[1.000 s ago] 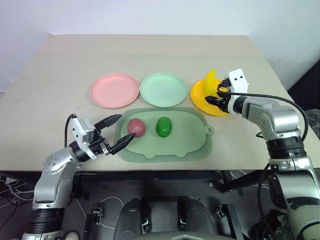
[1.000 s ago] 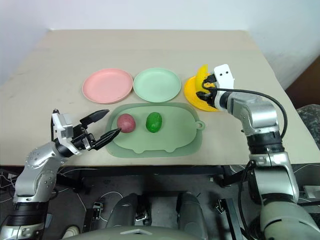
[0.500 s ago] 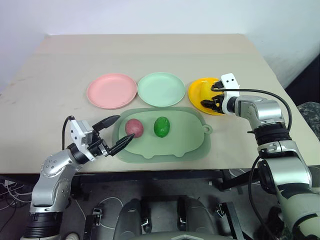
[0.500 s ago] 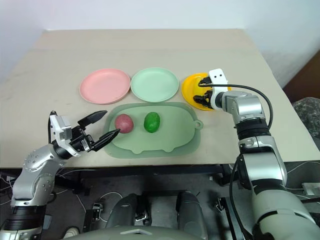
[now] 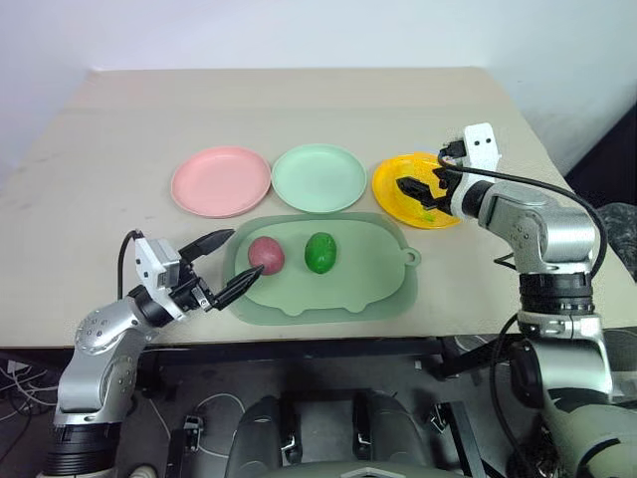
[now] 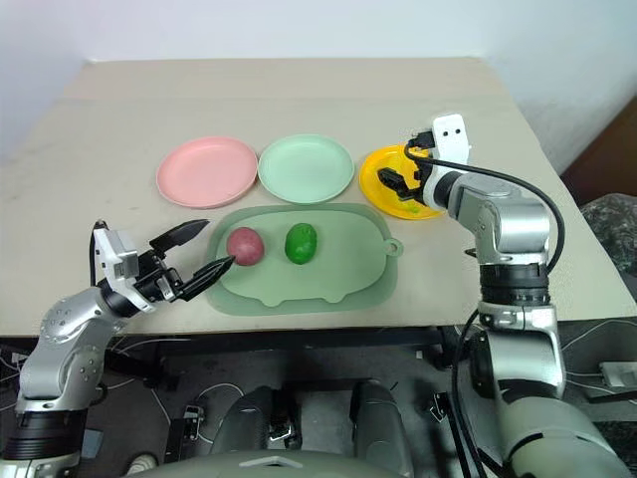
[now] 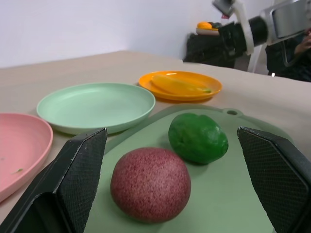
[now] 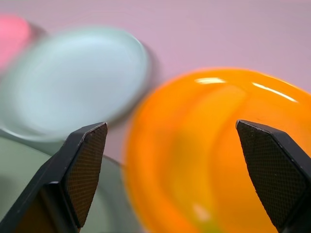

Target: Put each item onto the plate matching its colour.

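The right gripper [image 6: 406,179] has let go of the banana [image 7: 179,85]; its fingers now gape wide, holding nothing. The banana lies on the orange-yellow plate [image 5: 390,189], so one item is done. The left gripper [image 5: 227,266] waits wide open and empty by the dark red oval [image 5: 266,255]

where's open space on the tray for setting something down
The tray's right half, from the green lime to the handle tab, is bare, as is its near edge. Crowded at the left end: red oval, with the open left hand beside it.

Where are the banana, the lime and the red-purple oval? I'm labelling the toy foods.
banana [image 7: 177,85], left wrist view, middle of its curved body on the orange-yellow plate.
lime [image 5: 320,253], left eye view, centre of its glossy top.
red-purple oval [image 5: 266,255], left eye view, centre of its top.
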